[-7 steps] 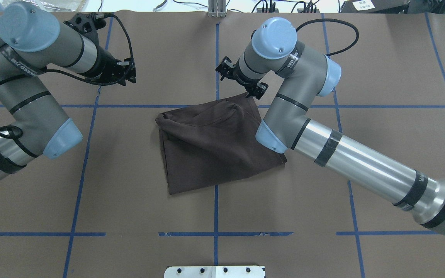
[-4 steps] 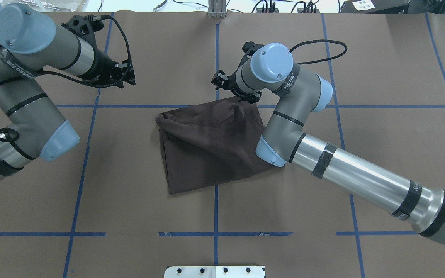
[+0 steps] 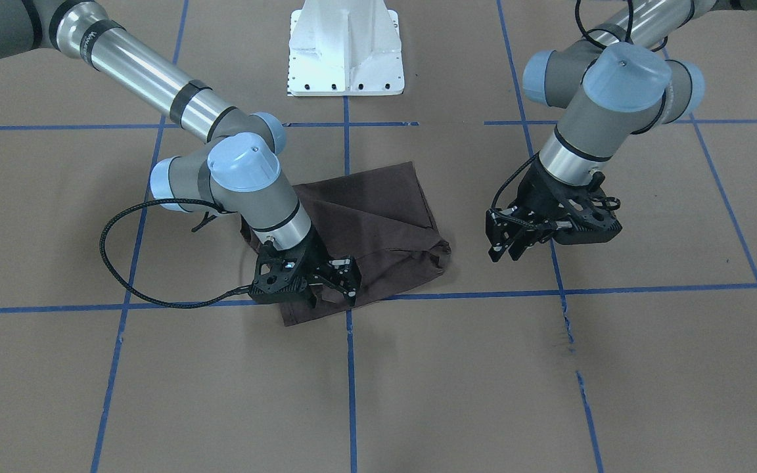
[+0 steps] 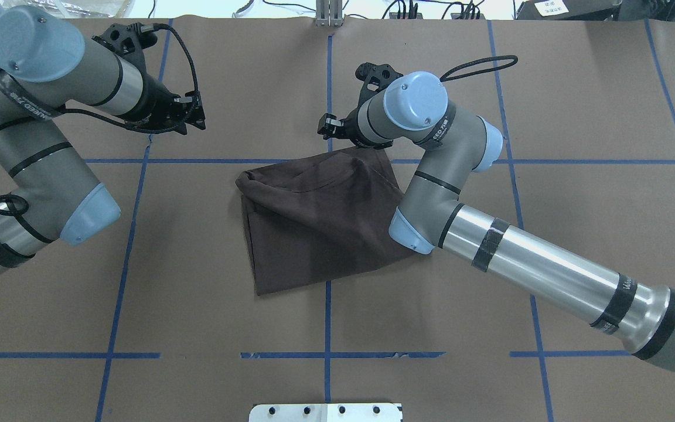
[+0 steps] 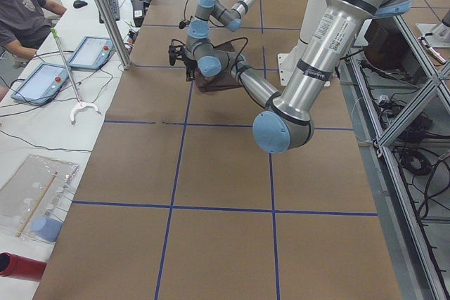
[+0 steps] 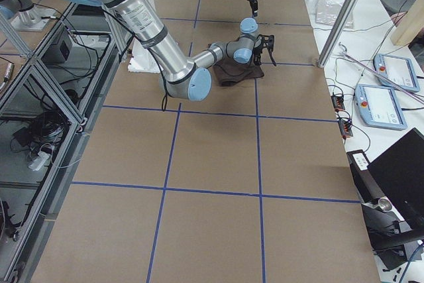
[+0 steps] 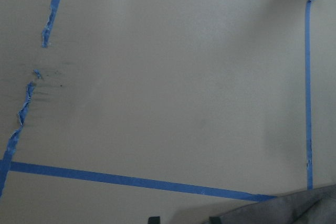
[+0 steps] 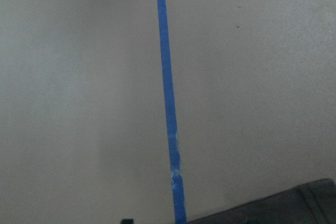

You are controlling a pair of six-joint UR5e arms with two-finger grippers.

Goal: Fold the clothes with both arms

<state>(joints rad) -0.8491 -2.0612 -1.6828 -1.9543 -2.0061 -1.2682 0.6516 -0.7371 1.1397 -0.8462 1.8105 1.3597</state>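
Note:
The clothes are one dark brown T-shirt [image 4: 320,223], folded into a rough wedge at the table's middle [image 3: 378,217]. My right gripper [image 3: 350,281] is low over the shirt's far right corner [image 4: 343,133], with its fingers spread and nothing clamped between them. The right wrist view has the cloth [image 8: 283,208] only at its bottom edge. My left gripper [image 3: 504,248] hangs open above bare paper, well to the left of the shirt [image 4: 200,111]. A strip of the shirt [image 7: 294,208] crosses the bottom right corner of the left wrist view.
Brown paper with a blue tape grid [image 4: 327,328] covers the table. The white pedestal [image 3: 345,52] stands at the robot's side. Torn tape [image 3: 566,322] lies near the left gripper. A person [image 5: 21,12] sits by tablets [image 5: 42,82] beyond the table's far edge.
The right arm's wrist has swung round and shifted slightly left, which brings its gripper down over the shirt's far right corner. The left arm has barely moved. The shirt lies as before.

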